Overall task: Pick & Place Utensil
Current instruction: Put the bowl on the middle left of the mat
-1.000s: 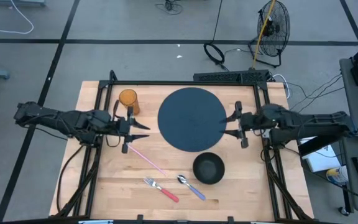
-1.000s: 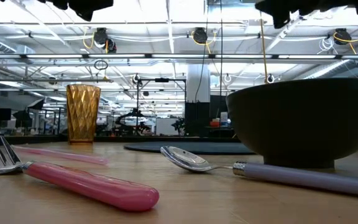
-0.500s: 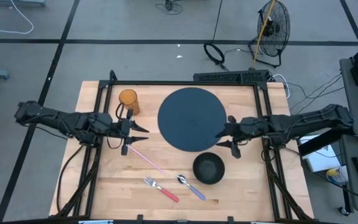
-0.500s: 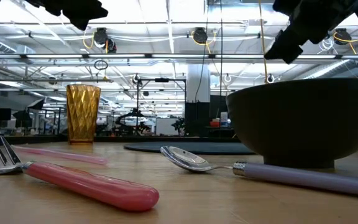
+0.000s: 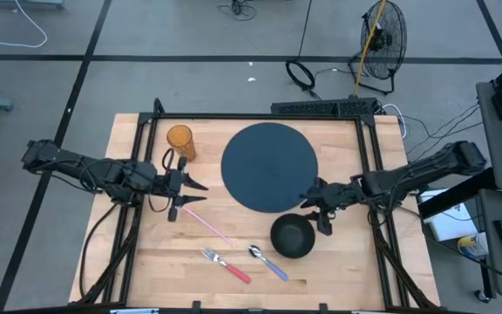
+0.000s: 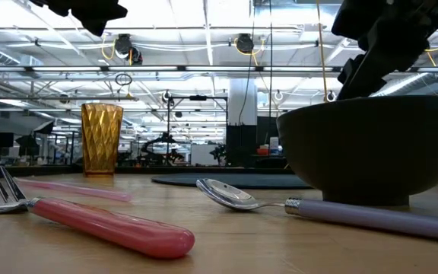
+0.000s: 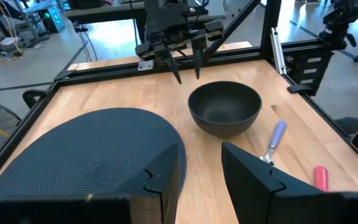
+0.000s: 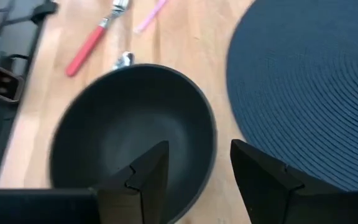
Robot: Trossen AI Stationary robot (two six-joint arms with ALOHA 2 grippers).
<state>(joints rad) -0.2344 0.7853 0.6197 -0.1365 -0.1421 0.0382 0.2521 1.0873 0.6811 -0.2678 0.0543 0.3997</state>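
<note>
Near the table's near edge lie a fork with a pink-red handle (image 5: 227,265) and a spoon with a lavender handle (image 5: 268,262); both rest flat on the wood, the spoon just in front of a dark bowl (image 5: 292,235). A thin pink stick (image 5: 204,221) lies to their left. My right gripper (image 5: 306,204) is open and hovers over the bowl's far rim (image 8: 199,149), next to the round dark placemat (image 5: 270,166). My left gripper (image 5: 200,193) is open above the stick's far end, touching nothing.
An amber cup (image 5: 179,139) stands at the far left of the table, beyond my left gripper. The placemat (image 7: 86,158) covers the middle far part. Bare wood lies right of the bowl (image 7: 224,109). A black metal frame (image 5: 369,131) edges the table.
My right gripper has moved from beside the placemat's right edge toward the table's left and near edge, and has come down to the bowl's far rim, staying open. The left gripper and all objects have kept their places.
</note>
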